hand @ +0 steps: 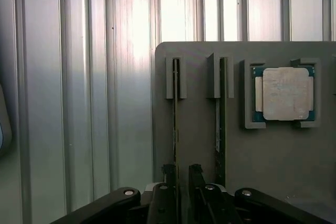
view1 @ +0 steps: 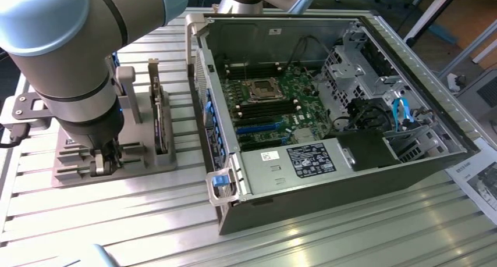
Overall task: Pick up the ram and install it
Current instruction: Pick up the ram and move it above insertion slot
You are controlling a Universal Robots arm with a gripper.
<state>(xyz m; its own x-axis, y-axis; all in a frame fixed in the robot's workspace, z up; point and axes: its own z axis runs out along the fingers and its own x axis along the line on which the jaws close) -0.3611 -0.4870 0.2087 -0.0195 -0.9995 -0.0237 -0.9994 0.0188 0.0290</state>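
Exterior view: my gripper (view1: 104, 162) sits low over the grey fixture (view1: 74, 175), beside the open PC case (view1: 311, 185). Wrist view: fingers (hand: 168, 176) apart, straddling the ram (hand: 176, 114), unclamped (slots hold the 2 sticks on edge for grasping).

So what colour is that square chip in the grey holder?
The square chip has a pale silvery top and blue-green rim; clearest in the wrist view.

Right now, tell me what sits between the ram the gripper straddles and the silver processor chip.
The second ram stick, standing on edge; the wrist view shows it between the straddled ram and the chip.
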